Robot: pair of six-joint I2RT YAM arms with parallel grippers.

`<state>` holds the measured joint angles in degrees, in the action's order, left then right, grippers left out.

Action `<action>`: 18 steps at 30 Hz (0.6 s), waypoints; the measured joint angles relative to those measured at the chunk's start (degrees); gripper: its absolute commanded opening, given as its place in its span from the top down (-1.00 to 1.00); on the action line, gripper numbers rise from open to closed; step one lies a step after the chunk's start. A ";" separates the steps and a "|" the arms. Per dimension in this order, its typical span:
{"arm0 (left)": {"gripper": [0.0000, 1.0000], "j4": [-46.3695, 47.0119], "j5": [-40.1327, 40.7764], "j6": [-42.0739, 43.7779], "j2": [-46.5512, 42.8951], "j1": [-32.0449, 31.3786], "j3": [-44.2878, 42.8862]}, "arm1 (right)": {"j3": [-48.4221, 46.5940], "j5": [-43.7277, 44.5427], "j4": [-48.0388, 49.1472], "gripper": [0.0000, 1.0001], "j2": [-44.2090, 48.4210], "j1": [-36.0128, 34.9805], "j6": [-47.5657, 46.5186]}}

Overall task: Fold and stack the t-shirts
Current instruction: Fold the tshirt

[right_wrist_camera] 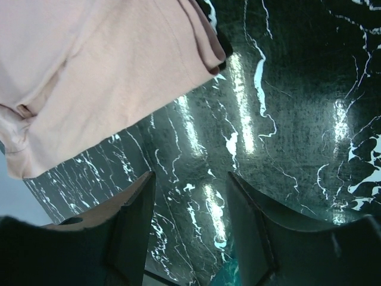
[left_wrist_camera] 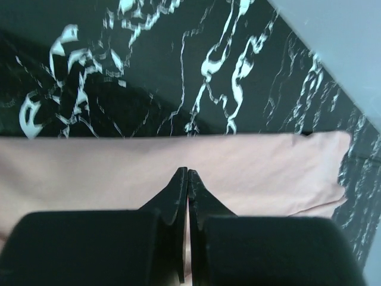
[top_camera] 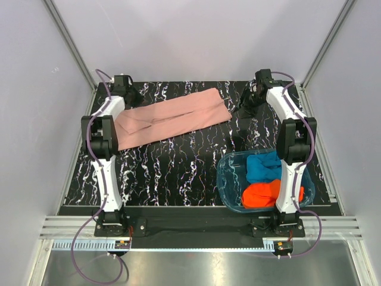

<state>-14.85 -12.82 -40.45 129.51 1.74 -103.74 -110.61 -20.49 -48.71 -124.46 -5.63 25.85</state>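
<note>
The dusty-pink t-shirt (top_camera: pixel 172 116) lies folded into a long strip across the far part of the black marbled table; its print is hidden. My left gripper (top_camera: pixel 131 95) hangs over the strip's left end. In the left wrist view its jaws (left_wrist_camera: pixel 187 173) are pressed shut just above the pink cloth (left_wrist_camera: pixel 256 173), with no cloth visibly between them. My right gripper (top_camera: pixel 247 101) is open and empty just right of the strip's right end; its wrist view (right_wrist_camera: pixel 190 179) shows bare table between the fingers and the pink shirt (right_wrist_camera: pixel 107 65) above left. The blue shirt (top_camera: pixel 264 167) and the orange-red shirt (top_camera: pixel 262 193) lie crumpled in the tub.
The translucent blue tub (top_camera: pixel 225 170) stands at the near right, beside the right arm's base. Grey walls and metal frame rails close the table on three sides. The table's near edge runs along the arm bases.
</note>
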 measured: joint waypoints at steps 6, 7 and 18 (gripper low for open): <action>0.04 -4.00 7.78 1.09 -8.22 -1.31 10.38 | 0.04 -0.02 -0.96 -0.16 -0.68 0.00 -0.70; 0.03 -5.57 9.31 1.49 -10.93 -1.25 12.98 | 0.07 -0.04 -0.90 -0.16 -0.70 0.00 -0.72; 0.01 -14.27 14.64 4.92 -19.17 1.60 19.96 | 1.77 -0.26 -0.13 -0.16 -0.68 0.00 -0.76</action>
<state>-29.12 1.83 -35.53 110.34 3.33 -83.79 -108.84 -20.75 -48.84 -125.14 -5.63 25.08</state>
